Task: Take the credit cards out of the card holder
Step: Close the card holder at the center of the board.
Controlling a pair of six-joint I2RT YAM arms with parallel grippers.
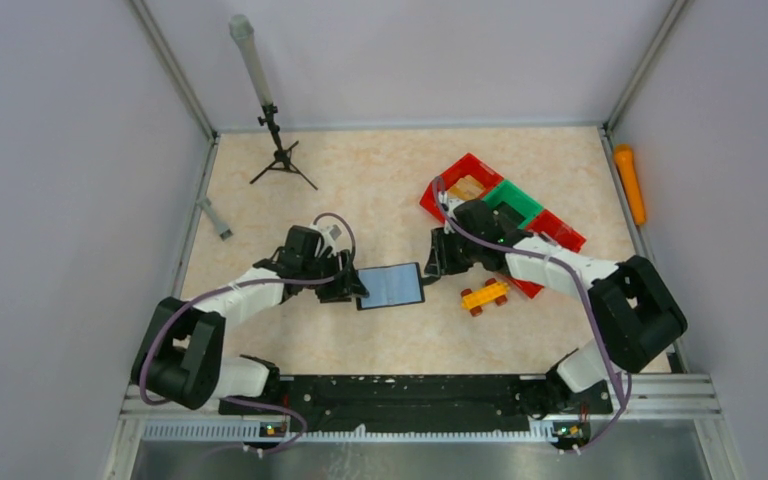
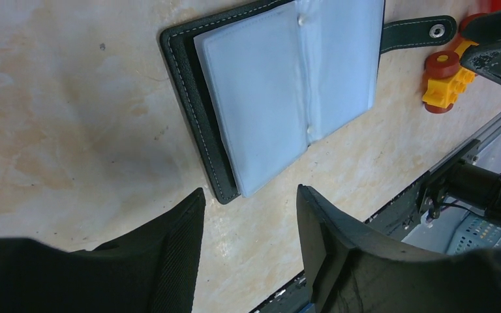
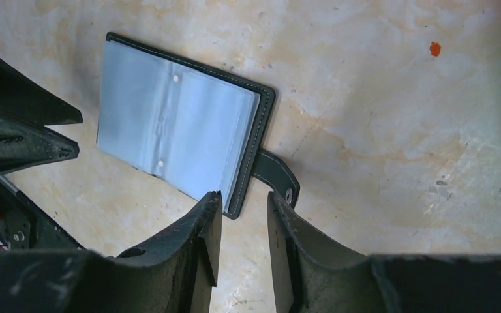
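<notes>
1. The card holder is lying open and flat on the desk, near the middle, with its pale plastic sleeves facing up and its strap sticking out on the right side.
2. No cards are showing loose on the desk; whether any are sitting inside the sleeves I cannot tell.
3. The left tool is hovering at the holder's left edge, jaws standing wide and holding nothing.
4. The right tool is hanging at the strap-side edge, jaws narrow with a gap showing between them, gripping nothing that I can see.
5. A toy car is sitting just right of the holder; red and green bins are lying beyond.
6. Judging by this, opening is looking done and pulling cards out is looking not yet begun.
</notes>
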